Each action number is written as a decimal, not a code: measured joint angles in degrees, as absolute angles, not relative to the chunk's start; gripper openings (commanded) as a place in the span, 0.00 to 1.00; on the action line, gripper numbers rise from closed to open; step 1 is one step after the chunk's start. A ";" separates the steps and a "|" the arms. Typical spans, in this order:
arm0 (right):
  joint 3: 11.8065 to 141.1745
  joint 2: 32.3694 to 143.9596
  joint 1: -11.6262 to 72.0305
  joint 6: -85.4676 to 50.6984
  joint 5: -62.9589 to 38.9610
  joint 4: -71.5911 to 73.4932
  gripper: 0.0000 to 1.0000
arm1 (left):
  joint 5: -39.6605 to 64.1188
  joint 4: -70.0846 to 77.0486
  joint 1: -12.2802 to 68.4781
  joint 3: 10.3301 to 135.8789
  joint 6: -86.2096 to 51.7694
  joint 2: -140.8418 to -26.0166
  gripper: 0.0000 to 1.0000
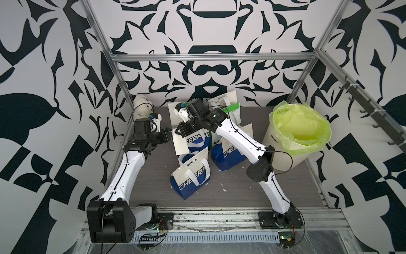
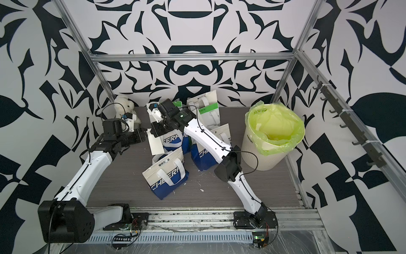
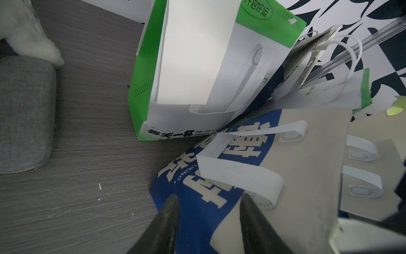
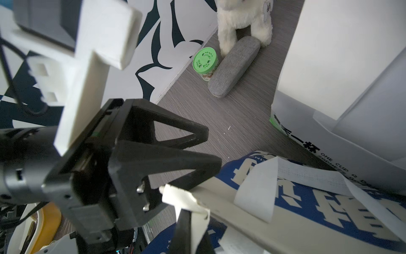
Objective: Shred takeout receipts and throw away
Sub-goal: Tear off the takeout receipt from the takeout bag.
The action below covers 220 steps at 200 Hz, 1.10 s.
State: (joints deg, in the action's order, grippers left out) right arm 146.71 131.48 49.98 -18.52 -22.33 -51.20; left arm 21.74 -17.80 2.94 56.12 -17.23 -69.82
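Note:
A cream-white takeout receipt [image 1: 181, 144] [image 2: 156, 144] hangs over a blue-and-white bag in both top views. My right gripper [image 1: 177, 132] [image 4: 195, 222] is shut on its crumpled upper corner [image 4: 182, 195]. My left gripper [image 1: 170, 135] [image 4: 213, 149] sits right beside that corner with its black fingers [image 3: 169, 220] apart and nothing between them; one finger touches the paper's edge. Another receipt [image 3: 193, 55] lies flat against the face of a green-and-white bag [image 3: 252, 44] behind.
A cream bin [image 1: 274, 140] lined with a yellow-green bag [image 1: 301, 123] stands at the right. Blue-and-white bags [image 1: 191, 176] [image 1: 224, 154] crowd the middle. A white plush toy [image 1: 141, 107], a grey case [image 4: 234, 66] and a green-lidded can [image 4: 205, 60] sit at the back left. White scraps dot the tabletop.

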 measured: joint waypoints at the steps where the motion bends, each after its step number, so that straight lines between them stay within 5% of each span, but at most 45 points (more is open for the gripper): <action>1: 146.71 131.44 49.98 -18.57 -22.39 -51.24 0.00 | 21.74 -17.74 2.96 56.07 -17.26 -69.82 0.49; 57: 146.71 128.40 50.24 -19.33 -24.25 -51.20 0.00 | 22.00 -16.84 3.92 54.70 -18.13 -69.82 0.50; 102: 146.76 125.10 50.65 -18.52 -22.81 -51.20 0.00 | 20.53 -16.67 4.12 53.82 -17.50 -68.60 0.68; 151: 146.61 121.38 50.72 -16.69 -21.06 -51.13 0.00 | 18.04 -16.71 4.14 53.80 -16.10 -64.14 0.74; 167: 146.61 120.88 50.70 -16.51 -20.69 -51.13 0.00 | 17.69 -16.88 4.14 53.80 -15.84 -64.12 1.00; 220: 143.96 120.11 50.63 -14.63 -17.96 -51.99 0.00 | 10.52 -19.64 4.14 54.19 -13.50 -58.78 1.00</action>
State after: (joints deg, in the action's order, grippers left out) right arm 143.96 120.11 50.63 -14.63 -17.96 -51.99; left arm 10.52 -19.64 4.14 54.19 -13.50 -58.78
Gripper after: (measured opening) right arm 0.047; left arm 0.995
